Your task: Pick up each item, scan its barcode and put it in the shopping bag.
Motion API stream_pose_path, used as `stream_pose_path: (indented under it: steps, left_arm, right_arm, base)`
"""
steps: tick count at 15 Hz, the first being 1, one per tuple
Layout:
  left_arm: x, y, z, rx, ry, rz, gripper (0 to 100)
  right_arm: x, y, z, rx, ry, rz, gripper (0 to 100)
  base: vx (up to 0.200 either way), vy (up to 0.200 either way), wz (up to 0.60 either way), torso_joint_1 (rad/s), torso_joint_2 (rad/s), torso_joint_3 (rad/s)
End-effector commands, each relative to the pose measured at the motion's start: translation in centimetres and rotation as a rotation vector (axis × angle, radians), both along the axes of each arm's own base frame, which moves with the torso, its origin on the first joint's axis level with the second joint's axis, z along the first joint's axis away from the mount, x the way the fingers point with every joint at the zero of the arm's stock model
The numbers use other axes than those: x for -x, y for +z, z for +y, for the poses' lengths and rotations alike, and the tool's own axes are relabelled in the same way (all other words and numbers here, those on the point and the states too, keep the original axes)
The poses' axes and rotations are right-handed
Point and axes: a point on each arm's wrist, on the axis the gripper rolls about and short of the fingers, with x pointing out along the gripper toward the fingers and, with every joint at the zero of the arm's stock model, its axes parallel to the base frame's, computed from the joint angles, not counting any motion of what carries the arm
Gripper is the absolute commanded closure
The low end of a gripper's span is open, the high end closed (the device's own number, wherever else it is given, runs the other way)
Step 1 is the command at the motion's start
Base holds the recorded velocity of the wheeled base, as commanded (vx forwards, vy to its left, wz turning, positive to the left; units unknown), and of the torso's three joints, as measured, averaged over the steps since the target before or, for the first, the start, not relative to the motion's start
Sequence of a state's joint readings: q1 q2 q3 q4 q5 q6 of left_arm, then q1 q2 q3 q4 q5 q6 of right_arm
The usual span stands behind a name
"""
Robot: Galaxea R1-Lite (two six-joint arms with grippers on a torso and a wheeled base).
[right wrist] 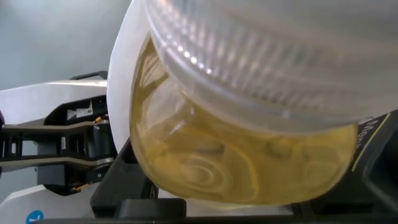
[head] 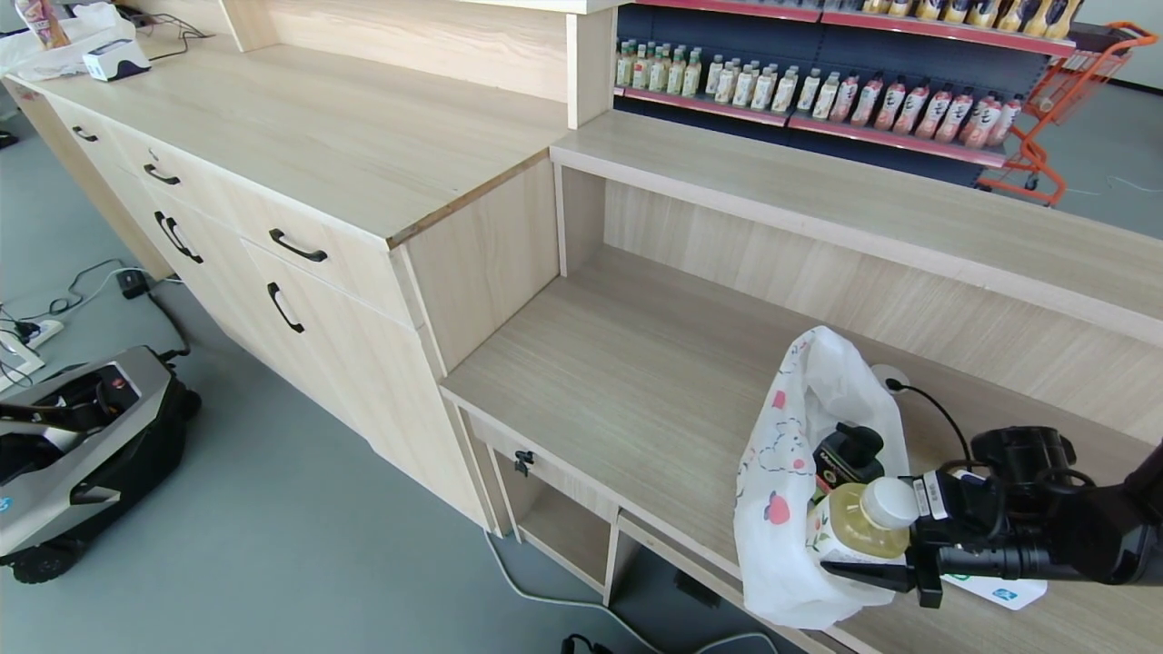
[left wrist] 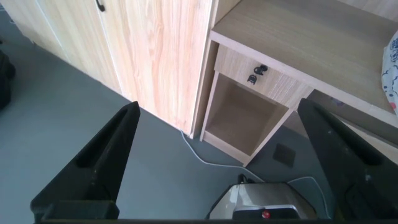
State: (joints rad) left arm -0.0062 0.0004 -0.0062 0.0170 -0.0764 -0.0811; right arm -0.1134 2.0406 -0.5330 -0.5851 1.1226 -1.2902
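A white shopping bag (head: 780, 495) with a printed pattern stands open on the low counter (head: 627, 381) near its front edge. My right gripper (head: 895, 549) is at the bag's mouth, shut on a bottle of yellow drink (head: 849, 534) with a white cap that lies tilted, half inside the bag. Seen close in the right wrist view, the bottle (right wrist: 249, 149) has the bag's white plastic behind it. A dark-capped bottle (head: 845, 454) sits in the bag just behind. My left gripper (left wrist: 217, 168) hangs open over the grey floor beside the counter, holding nothing.
A white card (head: 999, 592) lies on the counter under my right arm. A black cable (head: 936, 409) runs from a round white socket behind the bag. A taller cabinet (head: 300, 136) with drawers stands to the left. Drink shelves (head: 818, 91) stand behind.
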Motion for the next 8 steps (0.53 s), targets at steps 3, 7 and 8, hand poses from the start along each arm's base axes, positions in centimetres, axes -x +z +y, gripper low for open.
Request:
stream_pose_path:
  steps: [3,7,8]
  left_arm:
    - [0.0,0.0,0.0,0.000,0.000,-0.001,0]
    - [0.0,0.0,0.0,0.000,0.000,-0.001,0]
    - [0.0,0.0,0.0,0.000,0.000,-0.001,0]
  right_arm:
    - [-0.8,0.0,0.0,0.000,0.002,-0.016,100]
    - [-1.3,-0.4,0.1,-0.002,0.006,-0.017,100]
    - [-1.6,-0.6,0.2,-0.002,0.011,-0.019,100]
  base:
    - [0.000,0.000,0.00,0.000,0.00,0.000]
    - [0.000,0.000,0.00,0.000,0.00,0.000]
    - [0.000,0.000,0.00,0.000,0.00,0.000]
